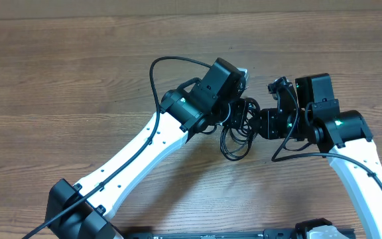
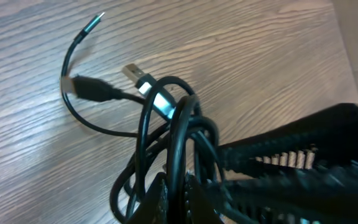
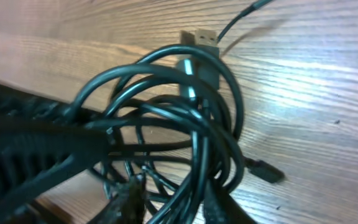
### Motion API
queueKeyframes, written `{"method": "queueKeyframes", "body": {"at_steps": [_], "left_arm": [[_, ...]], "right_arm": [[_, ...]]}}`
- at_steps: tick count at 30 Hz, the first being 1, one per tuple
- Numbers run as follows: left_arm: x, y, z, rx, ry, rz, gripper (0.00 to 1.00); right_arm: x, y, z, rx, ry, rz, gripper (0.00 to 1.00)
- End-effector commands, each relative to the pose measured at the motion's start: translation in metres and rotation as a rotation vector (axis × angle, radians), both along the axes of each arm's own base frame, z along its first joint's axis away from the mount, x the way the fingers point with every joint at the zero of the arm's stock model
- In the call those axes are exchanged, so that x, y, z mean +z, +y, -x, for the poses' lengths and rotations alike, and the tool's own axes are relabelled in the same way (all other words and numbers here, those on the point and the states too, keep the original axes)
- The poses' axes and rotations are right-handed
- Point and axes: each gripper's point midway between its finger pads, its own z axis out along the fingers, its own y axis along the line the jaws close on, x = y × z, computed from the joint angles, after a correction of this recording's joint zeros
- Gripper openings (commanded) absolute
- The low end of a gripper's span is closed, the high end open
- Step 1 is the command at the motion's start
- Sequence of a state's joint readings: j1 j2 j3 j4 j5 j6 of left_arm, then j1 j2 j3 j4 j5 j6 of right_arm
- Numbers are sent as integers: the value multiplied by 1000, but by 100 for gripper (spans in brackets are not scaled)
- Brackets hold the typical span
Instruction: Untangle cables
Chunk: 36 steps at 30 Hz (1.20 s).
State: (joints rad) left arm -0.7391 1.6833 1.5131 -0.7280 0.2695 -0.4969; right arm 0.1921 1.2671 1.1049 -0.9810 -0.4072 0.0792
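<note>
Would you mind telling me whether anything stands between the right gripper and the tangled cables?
Nothing visible does. The right gripper is at the cables, with strands running between its fingers. The left gripper holds the same bundle from the opposite side, close by but not in between.

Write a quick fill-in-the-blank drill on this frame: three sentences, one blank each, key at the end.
1. The cables are all ___ in colour.
2. The left claw is ___ on them.
3. They are held above a ___ table.

Missing words: black; shut; wooden
</note>
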Motion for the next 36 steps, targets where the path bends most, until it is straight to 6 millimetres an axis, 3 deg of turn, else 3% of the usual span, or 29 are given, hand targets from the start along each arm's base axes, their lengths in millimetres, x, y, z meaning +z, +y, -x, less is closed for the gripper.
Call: {"method": "queueKeyframes", "body": {"at_steps": [1,7,18,30,36], "left_arm": [[9,-12,8,-73,2,62,4],[11,-14,11,-110,-7,70,4],[12,-17,15,-147,-9,82,4],[13,-16,11,-115,-8,82,4],[17,-19,7,-87,-6,110,4]], "right_arm": [[6,1,-5,3,-22,-1,27],[6,1,-5,3,-24,-1,25],[6,1,-5,3,-25,-1,11],[5,0,-3,2,-13,5,13],[2,-3,-1,-8,-4,27,21]]}}
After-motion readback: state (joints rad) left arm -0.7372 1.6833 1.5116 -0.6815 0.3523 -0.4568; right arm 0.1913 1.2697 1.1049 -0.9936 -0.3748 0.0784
